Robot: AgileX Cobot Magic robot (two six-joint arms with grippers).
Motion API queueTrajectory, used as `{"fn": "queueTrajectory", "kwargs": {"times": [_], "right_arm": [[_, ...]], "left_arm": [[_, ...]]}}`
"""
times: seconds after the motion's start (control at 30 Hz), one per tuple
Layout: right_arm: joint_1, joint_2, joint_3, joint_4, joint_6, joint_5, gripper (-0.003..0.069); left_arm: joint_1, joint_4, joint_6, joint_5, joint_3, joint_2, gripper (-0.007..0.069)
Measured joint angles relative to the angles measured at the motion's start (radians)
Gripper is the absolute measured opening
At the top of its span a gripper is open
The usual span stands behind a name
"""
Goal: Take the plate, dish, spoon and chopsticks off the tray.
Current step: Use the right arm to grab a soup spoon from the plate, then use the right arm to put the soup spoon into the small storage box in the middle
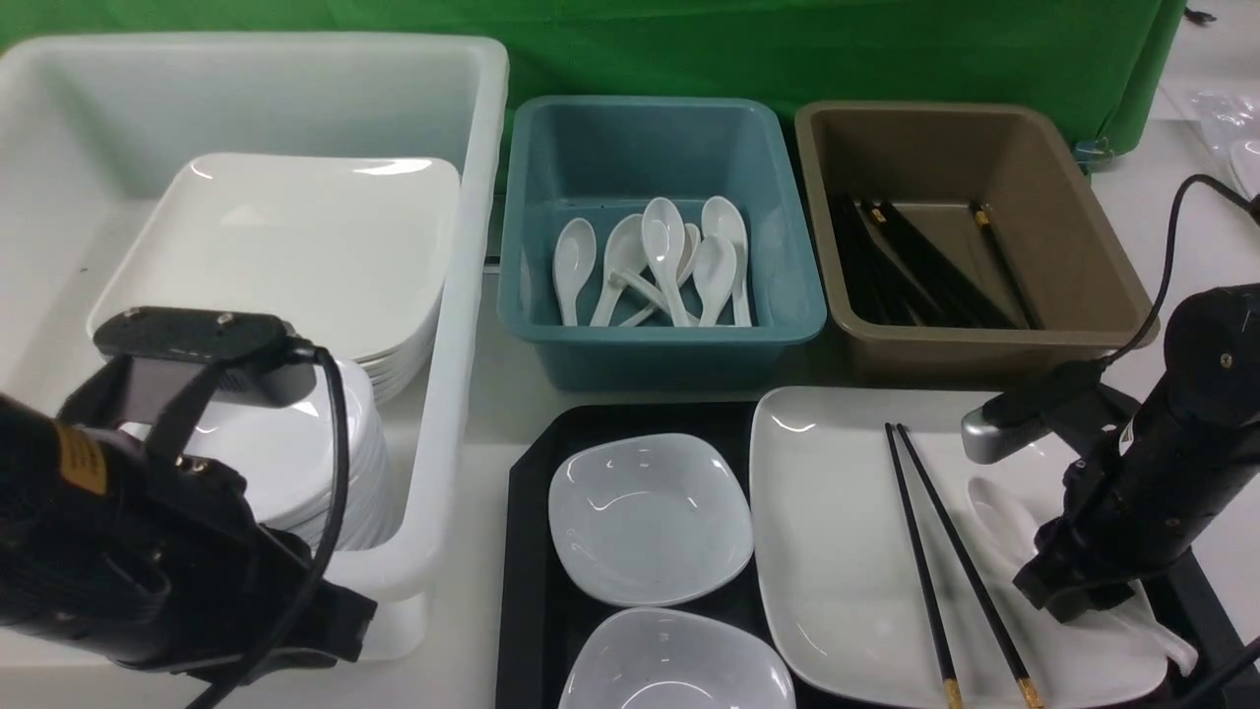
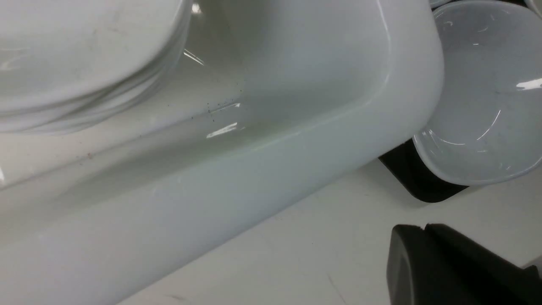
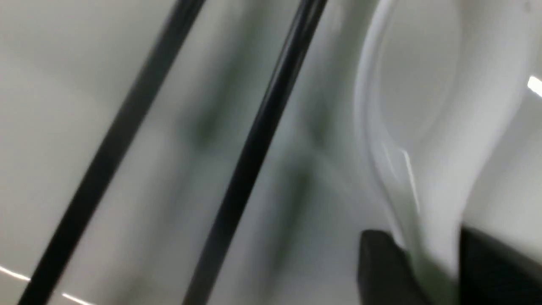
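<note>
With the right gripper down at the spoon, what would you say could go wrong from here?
The glossy spoon may slip: the right gripper flanks only its narrow handle. The chopsticks lie loose close beside it on the plate, so a lift or swing could knock them off.

Robot test bench, not a real kitchen, as I ran it remotely: a green cloth (image 1: 886, 49) hung as backdrop behind a plain white table (image 1: 487, 414), where a white tub (image 1: 492, 118) of stacked plates (image 1: 295, 236), a blue bin (image 1: 660, 354) of spoons (image 1: 664, 246) and a brown bin (image 1: 984, 359) of chopsticks (image 1: 915, 271) stood in a row behind a black tray (image 1: 527, 591).
</note>
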Motion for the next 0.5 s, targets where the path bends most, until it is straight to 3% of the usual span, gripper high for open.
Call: {"fn": "queueTrajectory", "kwargs": {"times": [0.23, 0.33, 0.5], "right_arm": [[0.000, -0.077, -0.071, 0.022, 0.072, 0.137, 0.0170], [0.007, -0.153, -0.141, 0.106, 0.097, 0.182, 0.0170], [0.096, -0.146, -0.357, 0.245, 0.043, 0.100, 0.0170]], "left_arm": [[0.000, 0.003, 0.000, -0.003, 0.000, 0.000, 0.0008], [0.000, 0.015, 0.000, -0.007, 0.000, 0.000, 0.0008], [0.000, 0.019, -0.001, -0.051, 0.000, 0.000, 0.0008]]}}
